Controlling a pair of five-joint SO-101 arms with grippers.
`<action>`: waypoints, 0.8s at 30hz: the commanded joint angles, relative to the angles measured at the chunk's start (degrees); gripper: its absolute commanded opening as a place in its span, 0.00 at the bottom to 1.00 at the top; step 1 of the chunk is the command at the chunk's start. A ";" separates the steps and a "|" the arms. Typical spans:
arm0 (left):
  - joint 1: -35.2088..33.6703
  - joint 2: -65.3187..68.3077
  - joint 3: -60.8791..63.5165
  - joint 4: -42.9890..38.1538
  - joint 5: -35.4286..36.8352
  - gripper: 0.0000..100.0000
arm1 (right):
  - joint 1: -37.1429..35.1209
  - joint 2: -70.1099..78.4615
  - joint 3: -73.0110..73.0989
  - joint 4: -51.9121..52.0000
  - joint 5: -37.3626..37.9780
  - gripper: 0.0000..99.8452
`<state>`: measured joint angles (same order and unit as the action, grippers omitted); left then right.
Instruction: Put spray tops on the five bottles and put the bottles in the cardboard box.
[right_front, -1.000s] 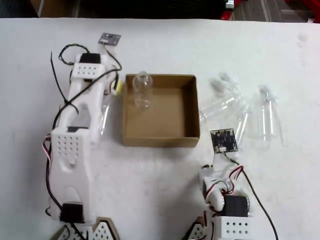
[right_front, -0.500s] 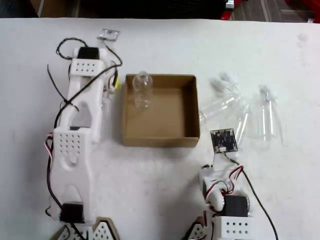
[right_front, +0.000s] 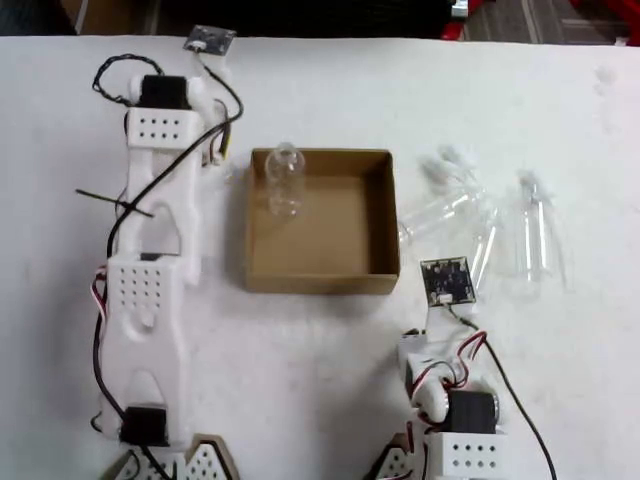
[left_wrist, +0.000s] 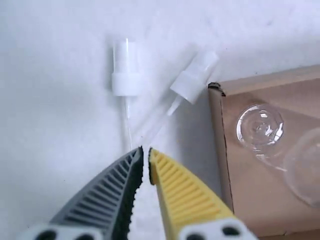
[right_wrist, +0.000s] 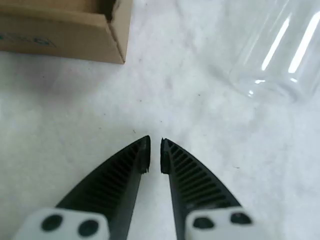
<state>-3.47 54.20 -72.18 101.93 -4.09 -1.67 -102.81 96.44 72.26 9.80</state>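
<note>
Two white spray tops (left_wrist: 125, 75) (left_wrist: 196, 74) lie on the table just outside the cardboard box's corner (left_wrist: 216, 92), their thin tubes running toward my left gripper (left_wrist: 145, 153), which is shut just short of them. A clear bottle (right_front: 285, 180) lies inside the cardboard box (right_front: 382, 215) at its far left corner. Three more clear bottles (right_front: 440, 215) (right_front: 487, 240) (right_front: 531, 235) lie right of the box, with spray tops (right_front: 445, 160) beyond them. My right gripper (right_wrist: 154, 155) is shut over bare table, with a bottle's base (right_wrist: 280, 55) ahead of it.
The left arm (right_front: 160, 200) stretches along the box's left side toward the table's far edge. The right arm (right_front: 445, 360) sits folded at the near edge. Bare white table lies in front of the box.
The left arm has stretched farther toward the table's far edge, its wrist sliding away from the box. The right arm, the box and the bottles have not moved.
</note>
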 joint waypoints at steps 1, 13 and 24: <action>0.92 -2.77 -1.49 0.62 0.79 0.02 | 0.31 -0.31 0.44 0.40 -0.18 0.02; -4.44 -20.62 1.05 0.70 -1.14 0.02 | 0.31 -0.31 0.44 0.40 -0.18 0.02; -20.88 -61.93 46.42 0.35 -26.90 0.17 | 0.31 -0.31 0.44 0.40 -0.18 0.02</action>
<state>-19.30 4.44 -38.95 101.93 -23.78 -1.67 -102.81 96.44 72.26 9.80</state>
